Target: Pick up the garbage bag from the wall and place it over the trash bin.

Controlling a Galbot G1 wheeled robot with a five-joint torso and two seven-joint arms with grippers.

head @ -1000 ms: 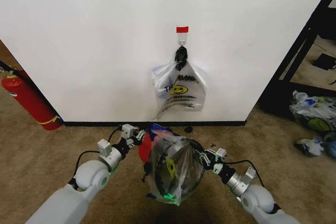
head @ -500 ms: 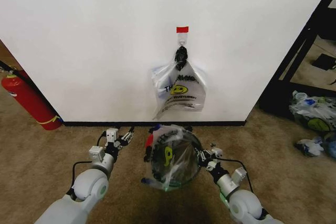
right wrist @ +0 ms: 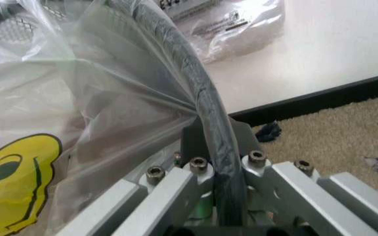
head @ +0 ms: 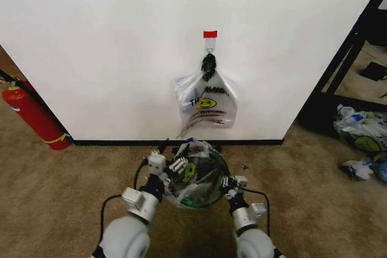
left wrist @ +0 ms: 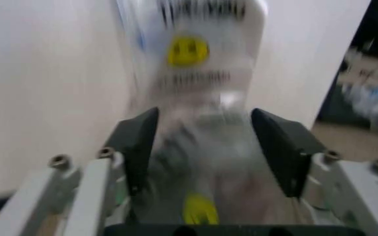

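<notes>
The garbage bag [head: 195,180], thin and clear with a yellow smiley face, is draped over the small round trash bin [head: 222,167] on the carpet in front of the wall [head: 109,46]. My left gripper [head: 174,165] is at the bin's left rim. In the left wrist view it [left wrist: 205,147] is open, with blurred bag plastic between the fingers [left wrist: 138,142]. My right gripper [head: 228,182] is at the right rim. In the right wrist view it [right wrist: 218,140] is closed around the dark rim [right wrist: 196,78] and the plastic [right wrist: 77,113] stretched over it.
A thicker bunch of like bags [head: 207,104] hangs from a hook under a red tape square [head: 210,34]. A red fire extinguisher [head: 33,116] leans at the left. A black shelf frame [head: 344,70] and sacks of rubbish [head: 361,132] lie at the right.
My left gripper swung from the carpet left of the bin back to its left rim. The right arm drew in closer to me. The bag has settled lower over the bin.
</notes>
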